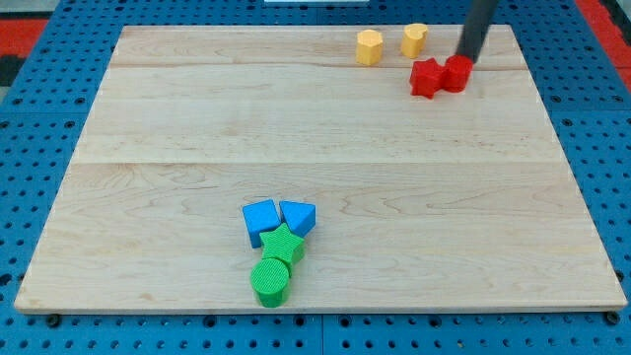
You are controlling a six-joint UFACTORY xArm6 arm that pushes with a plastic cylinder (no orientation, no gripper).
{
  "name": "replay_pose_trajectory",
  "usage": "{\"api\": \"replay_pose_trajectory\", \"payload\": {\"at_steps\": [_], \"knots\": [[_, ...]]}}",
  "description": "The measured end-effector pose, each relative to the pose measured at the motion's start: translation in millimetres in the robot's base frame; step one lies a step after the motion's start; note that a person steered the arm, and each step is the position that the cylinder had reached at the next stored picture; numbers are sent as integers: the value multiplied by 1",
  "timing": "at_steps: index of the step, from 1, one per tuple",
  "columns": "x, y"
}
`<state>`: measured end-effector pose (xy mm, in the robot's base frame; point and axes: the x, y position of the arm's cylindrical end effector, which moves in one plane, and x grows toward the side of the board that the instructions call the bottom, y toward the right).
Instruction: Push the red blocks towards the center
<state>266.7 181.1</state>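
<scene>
Two red blocks sit touching each other near the view's top right: a star-like red block (425,78) on the left and a rounder red block (456,73) on the right. My tip (463,56) is at the upper edge of the right red block, touching or almost touching it. The dark rod rises from there up and out of the view's top edge.
Two yellow blocks (369,46) (414,39) stand at the view's top, left of the red ones. Near the bottom centre, two blue blocks (260,220) (299,217), a green star (283,244) and a green cylinder (270,281) are clustered. The wooden board (148,148) lies on blue pegboard.
</scene>
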Motion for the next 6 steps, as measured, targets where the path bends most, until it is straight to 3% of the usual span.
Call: {"api": "replay_pose_trajectory", "payload": {"at_steps": [2,3,4,5,6], "knots": [[20,-71],[-8,-66],[-15,-2],[7,38],[21,7]]}}
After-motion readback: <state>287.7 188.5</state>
